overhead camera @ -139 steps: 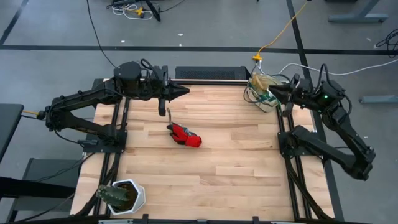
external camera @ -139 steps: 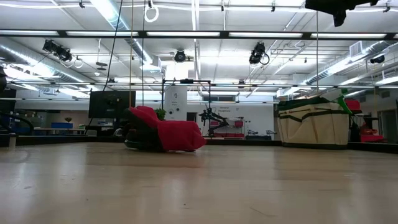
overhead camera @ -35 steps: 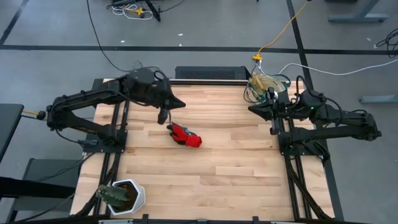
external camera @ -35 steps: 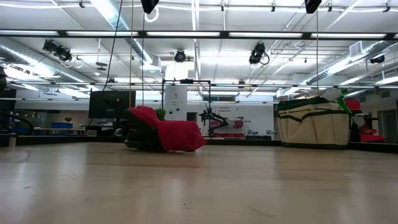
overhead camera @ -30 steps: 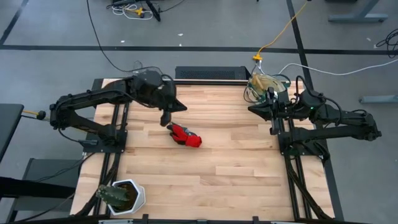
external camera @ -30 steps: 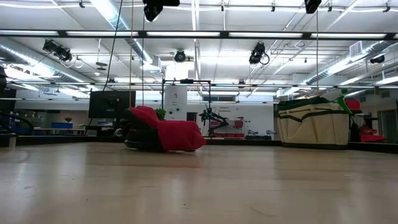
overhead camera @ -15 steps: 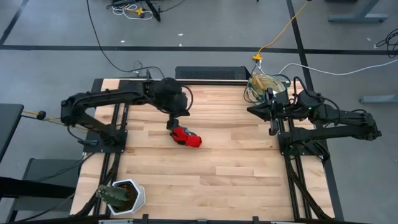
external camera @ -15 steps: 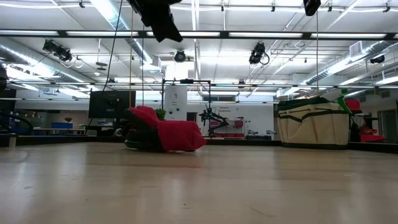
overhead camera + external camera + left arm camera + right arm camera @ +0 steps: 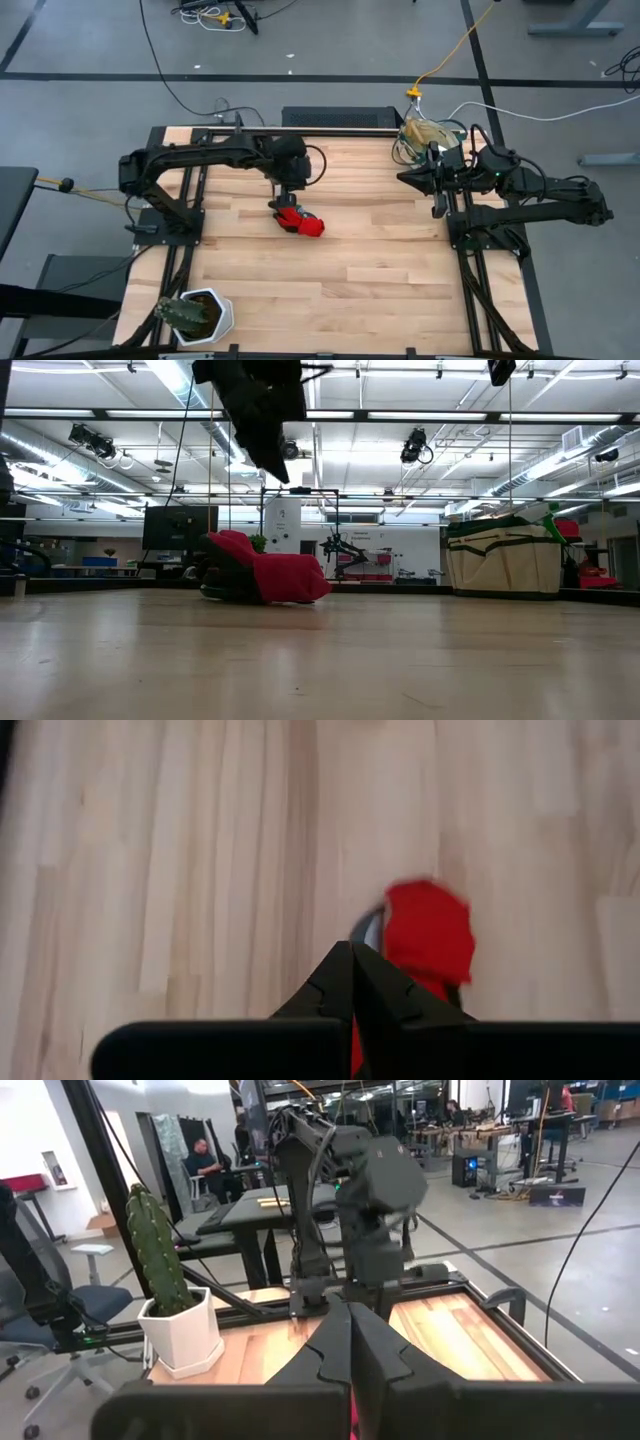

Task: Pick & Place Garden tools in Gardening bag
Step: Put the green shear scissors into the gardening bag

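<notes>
A red glove point(image 9: 303, 221) lies crumpled on the wooden table, left of the middle, with a dark part point(image 9: 275, 207) at its far-left end. In the low view the glove point(image 9: 270, 575) rests flat on the boards. My left gripper point(image 9: 284, 196) hangs above the glove's far end, slanting down, shut and holding nothing. The left wrist view shows its shut fingertips point(image 9: 351, 958) just short of the glove point(image 9: 428, 928). The beige gardening bag point(image 9: 424, 146) stands at the table's far right corner, seen also in the low view point(image 9: 503, 560). My right gripper point(image 9: 404, 177) waits shut and level beside the bag.
A white pot with a cactus point(image 9: 196, 315) stands at the near left corner, also in the right wrist view point(image 9: 170, 1315). Green and red things point(image 9: 550, 518) stick out of the bag's top. Bare boards point(image 9: 380, 260) stretch between the glove and the bag.
My left gripper has gone down toward the red glove, tipping from nearly level to slanting steeply down. It stays shut. The glove and the bag have kept still; my right gripper has moved sideways.
</notes>
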Action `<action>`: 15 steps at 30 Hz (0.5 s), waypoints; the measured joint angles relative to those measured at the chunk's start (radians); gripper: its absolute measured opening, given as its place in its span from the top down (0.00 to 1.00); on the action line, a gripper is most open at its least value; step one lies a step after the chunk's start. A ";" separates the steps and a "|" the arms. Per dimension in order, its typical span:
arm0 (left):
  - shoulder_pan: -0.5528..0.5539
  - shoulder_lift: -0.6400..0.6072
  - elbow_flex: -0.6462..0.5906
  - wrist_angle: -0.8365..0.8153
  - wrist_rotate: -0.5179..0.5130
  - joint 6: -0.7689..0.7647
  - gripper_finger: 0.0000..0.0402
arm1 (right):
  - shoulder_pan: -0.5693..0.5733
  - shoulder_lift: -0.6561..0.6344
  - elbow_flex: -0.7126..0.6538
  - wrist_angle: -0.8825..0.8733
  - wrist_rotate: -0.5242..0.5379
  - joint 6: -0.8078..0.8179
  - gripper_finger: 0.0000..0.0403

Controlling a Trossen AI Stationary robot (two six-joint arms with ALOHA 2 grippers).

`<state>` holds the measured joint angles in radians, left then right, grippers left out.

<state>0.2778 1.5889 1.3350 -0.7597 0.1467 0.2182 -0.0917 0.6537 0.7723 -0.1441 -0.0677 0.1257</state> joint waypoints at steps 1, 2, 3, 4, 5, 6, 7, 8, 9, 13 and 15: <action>0.000 0.010 0.000 -0.016 -0.004 0.010 0.99 | 0.000 0.000 0.000 -0.001 0.000 0.000 1.00; 0.000 0.020 0.000 -0.032 -0.013 0.023 0.99 | 0.000 0.000 0.000 -0.001 0.000 -0.001 1.00; 0.000 0.033 0.000 -0.051 -0.021 0.029 0.99 | 0.000 0.000 0.000 -0.003 0.000 -0.001 1.00; 0.001 0.045 0.000 -0.071 -0.031 0.034 0.99 | 0.000 0.001 0.000 -0.003 0.000 -0.003 1.00; 0.002 0.058 0.000 -0.090 -0.038 0.037 0.99 | 0.000 0.002 0.000 -0.004 0.000 -0.003 1.00; 0.003 0.071 0.000 -0.105 -0.043 0.038 0.99 | 0.000 0.003 0.000 -0.007 0.000 -0.003 1.00; 0.005 0.082 0.000 -0.119 -0.046 0.038 0.99 | 0.000 0.004 0.000 -0.011 0.000 -0.003 1.00; 0.005 0.094 0.000 -0.134 -0.047 0.040 0.99 | 0.000 0.006 0.000 -0.014 0.000 -0.004 1.00; 0.005 0.104 0.000 -0.146 -0.049 0.040 0.99 | 0.000 0.008 0.000 -0.016 0.000 -0.004 1.00; 0.005 0.143 0.000 -0.167 -0.063 0.040 0.99 | 0.000 0.014 0.000 -0.030 0.000 -0.004 1.00; 0.005 0.156 0.000 -0.169 -0.067 0.041 0.99 | 0.000 0.017 0.000 -0.033 0.000 -0.004 1.00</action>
<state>0.2832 1.7446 1.3350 -0.9285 0.0799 0.2588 -0.0917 0.6709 0.7723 -0.1767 -0.0677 0.1215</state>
